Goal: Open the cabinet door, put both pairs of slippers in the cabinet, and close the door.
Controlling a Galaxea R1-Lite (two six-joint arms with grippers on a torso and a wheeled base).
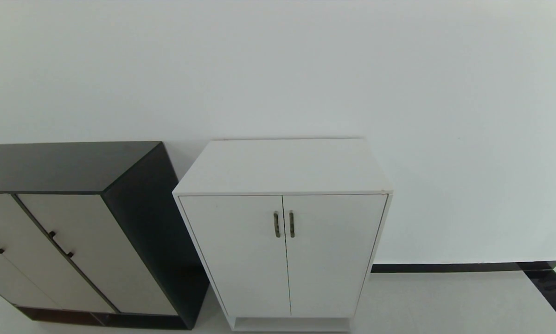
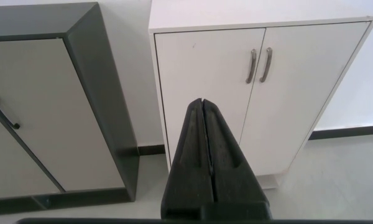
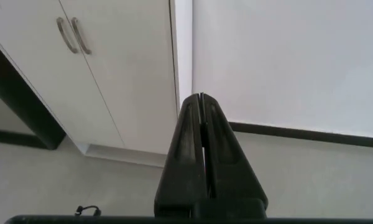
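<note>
A white two-door cabinet (image 1: 282, 250) stands against the wall with both doors closed. Two metal handles (image 1: 284, 224) sit side by side at the middle seam. The same cabinet (image 2: 261, 93) fills the far part of the left wrist view, with its handles (image 2: 259, 65) near the top. My left gripper (image 2: 202, 102) is shut with nothing in it, well short of the cabinet front. The cabinet (image 3: 118, 74) and its handles (image 3: 73, 35) also appear in the right wrist view. There my right gripper (image 3: 202, 98) is shut and holds nothing, off to the cabinet's right side.
A black cabinet with beige doors (image 1: 73, 232) stands right beside the white one on its left. A dark baseboard (image 1: 463, 267) runs along the wall to the right. Grey floor (image 1: 444, 306) lies open to the right of the white cabinet. A small dark object (image 3: 87, 211) lies on the floor.
</note>
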